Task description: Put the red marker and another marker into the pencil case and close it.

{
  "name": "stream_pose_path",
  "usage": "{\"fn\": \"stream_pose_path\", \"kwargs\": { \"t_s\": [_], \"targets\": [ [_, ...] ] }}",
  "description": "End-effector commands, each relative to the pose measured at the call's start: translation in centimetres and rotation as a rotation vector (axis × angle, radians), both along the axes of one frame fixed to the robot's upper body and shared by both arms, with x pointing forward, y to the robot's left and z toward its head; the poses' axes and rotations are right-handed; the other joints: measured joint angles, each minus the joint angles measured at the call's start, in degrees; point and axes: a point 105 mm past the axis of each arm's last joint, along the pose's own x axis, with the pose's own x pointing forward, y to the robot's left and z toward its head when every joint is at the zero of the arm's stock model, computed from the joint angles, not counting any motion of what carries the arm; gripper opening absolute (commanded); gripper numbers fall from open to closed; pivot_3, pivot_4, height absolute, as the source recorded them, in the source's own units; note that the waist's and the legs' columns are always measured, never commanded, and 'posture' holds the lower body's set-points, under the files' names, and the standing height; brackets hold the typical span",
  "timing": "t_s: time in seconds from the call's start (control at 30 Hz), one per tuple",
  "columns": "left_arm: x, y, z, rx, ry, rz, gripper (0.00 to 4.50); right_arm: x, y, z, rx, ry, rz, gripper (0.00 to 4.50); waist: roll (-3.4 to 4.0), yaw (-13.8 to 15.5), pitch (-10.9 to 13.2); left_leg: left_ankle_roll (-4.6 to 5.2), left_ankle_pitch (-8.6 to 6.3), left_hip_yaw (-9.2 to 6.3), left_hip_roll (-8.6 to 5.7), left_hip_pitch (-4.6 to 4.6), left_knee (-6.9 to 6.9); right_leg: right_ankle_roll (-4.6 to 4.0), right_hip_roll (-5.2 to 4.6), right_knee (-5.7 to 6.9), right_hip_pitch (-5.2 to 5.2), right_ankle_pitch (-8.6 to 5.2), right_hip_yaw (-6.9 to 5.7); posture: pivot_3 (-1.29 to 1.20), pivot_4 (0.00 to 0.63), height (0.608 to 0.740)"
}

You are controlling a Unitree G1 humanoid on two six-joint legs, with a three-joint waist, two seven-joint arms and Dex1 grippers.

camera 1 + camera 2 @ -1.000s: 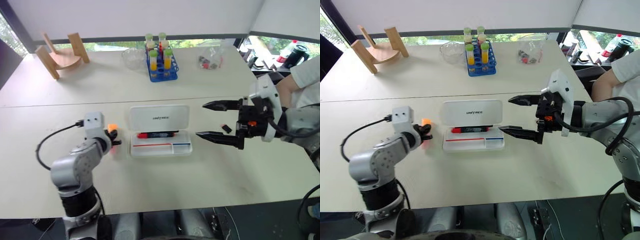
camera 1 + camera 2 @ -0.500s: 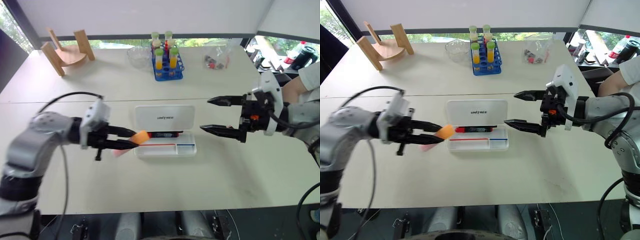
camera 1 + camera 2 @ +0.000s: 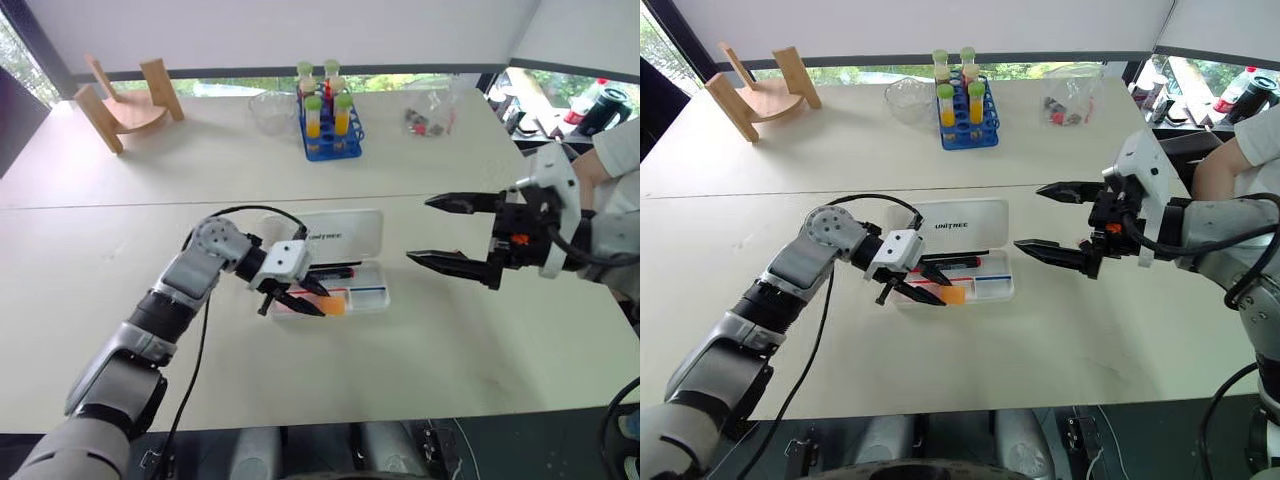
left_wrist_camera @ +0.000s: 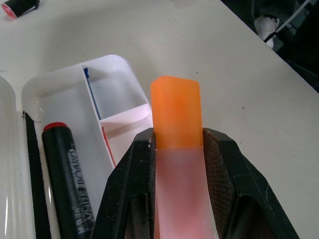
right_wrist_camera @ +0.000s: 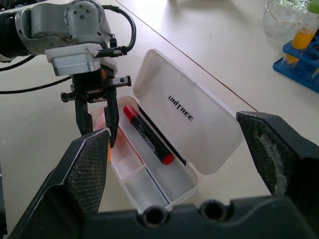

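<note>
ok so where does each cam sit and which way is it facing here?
Left and right eye: on the head, looking forward and down over the table; both arms show.
Left wrist: along the left tool, shut on the pink-and-orange highlighter, over the pencil case.
Right wrist: along the open right tool, facing the case and the left tool.
Shared: all views show the open case and the red marker in it.

White pencil case (image 3: 345, 232), black red-capped marker (image 5: 147, 135), pink highlighter (image 4: 177, 164) with orange cap, blue rack (image 3: 327, 140).
</note>
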Motion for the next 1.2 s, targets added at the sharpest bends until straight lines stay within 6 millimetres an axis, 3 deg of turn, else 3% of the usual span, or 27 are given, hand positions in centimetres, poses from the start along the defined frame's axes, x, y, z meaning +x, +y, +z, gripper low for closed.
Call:
{"fn": "stream_pose_path", "kwargs": {
  "t_s": [0.03, 0.27, 0.43, 0.6, 0.8, 0.97, 1.2],
  "targets": [
    [0.2, 0.2, -0.3, 0.053, -0.011, 0.000, 1.32, -0.5, 0.1, 0.8, -0.007, -0.043, 0.002, 4.50, 0.00, 0.0, 0.0, 0.00, 0.00, 0.00, 0.00, 0.05, 0.00, 0.00, 0.01, 0.01, 0.03, 0.00, 0.00, 0.00, 0.150, 0.740],
    [0.9, 0.2, -0.1, 0.054, 0.038, 0.098, 4.49, -0.4, 0.3, 0.7, -0.007, -0.045, 0.004, 4.50, 0.00, 0.0, 0.0, 0.01, 0.00, -0.04, 0.01, 0.03, -0.02, 0.01, 0.03, 0.02, 0.00, -0.01, -0.01, 0.00, 0.150, 0.740],
    [0.3, 0.2, 0.9, 0.011, 0.067, 0.122, 4.49, -0.4, 0.4, 0.6, -0.001, -0.042, 0.011, 4.50, -0.01, 0.0, 0.0, 0.00, 0.00, -0.04, 0.01, 0.03, -0.01, 0.01, 0.02, 0.04, 0.00, -0.01, -0.01, 0.00, 0.150, 0.740],
    [-0.5, 0.6, 6.7, -0.244, 0.036, 0.187, 4.49, -0.3, -0.2, 0.3, 0.002, -0.025, -0.016, 4.50, -0.01, 0.0, 0.0, 0.00, 0.00, -0.06, 0.04, -0.02, -0.02, 0.02, 0.02, 0.05, -0.04, -0.02, -0.02, 0.00, 0.150, 0.740],
    [-1.8, 5.3, 12.0, -0.455, 0.058, 0.415, 4.49, 1.7, -3.4, -1.8, 0.013, -0.002, -0.189, 4.50, 0.00, -0.4, 0.0, 0.00, 0.00, -0.04, 0.09, 0.05, -0.02, 0.02, 0.03, 0.08, 0.00, -0.02, -0.01, 0.00, 0.150, 0.740],
    [-4.4, 9.2, 12.1, -0.467, 0.106, 0.582, 4.49, 4.8, -7.4, -5.5, -0.021, 0.043, -0.407, 4.50, 0.01, -0.4, 0.0, -0.01, 0.00, -0.01, 0.10, 0.10, -0.03, 0.02, 0.01, 0.08, 0.02, -0.03, 0.00, 0.00, 0.150, 0.740],
    [-7.3, 10.4, 10.5, -0.433, 0.192, 0.667, 4.49, 7.8, -10.3, -9.9, -0.037, 0.132, -0.488, 4.50, 0.01, -0.2, 0.0, -0.07, 0.04, 0.07, 0.09, 0.15, -0.03, 0.01, -0.04, 0.08, 0.06, -0.03, 0.02, 0.00, 0.150, 0.740]
  ]
}}
